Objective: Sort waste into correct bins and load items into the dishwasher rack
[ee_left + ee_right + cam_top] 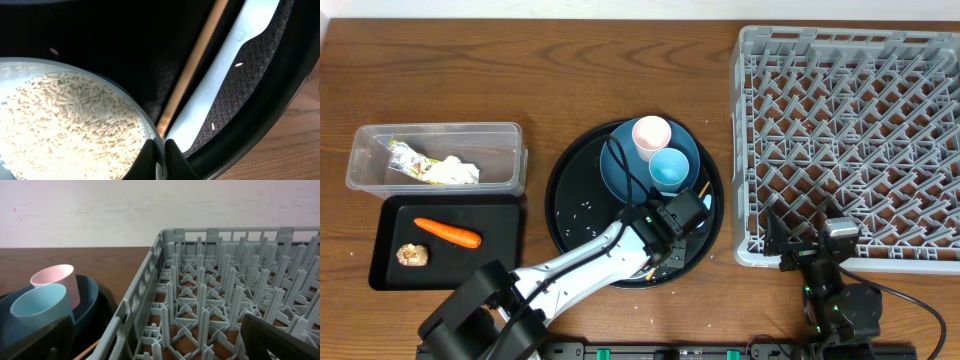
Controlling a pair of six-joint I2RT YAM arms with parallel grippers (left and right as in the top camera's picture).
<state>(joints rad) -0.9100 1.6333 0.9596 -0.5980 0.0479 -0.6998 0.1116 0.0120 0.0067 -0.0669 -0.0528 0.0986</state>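
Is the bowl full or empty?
Full, not empty: in the left wrist view, white rice grains cover the inside of the bowl, nearly up to its rim.

Left arm (582, 264) stretched forward, left fingers (174, 154) pinched (nearly touching), right arm (832, 290) folded, right fingers (282, 339) spread.

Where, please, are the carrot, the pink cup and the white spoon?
carrot (447, 232), overhead view, mid-body.
pink cup (652, 133), overhead view, inside its mouth.
white spoon (218, 85), left wrist view, handle.

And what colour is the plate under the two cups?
Dark blue; the plate shows best overhead.
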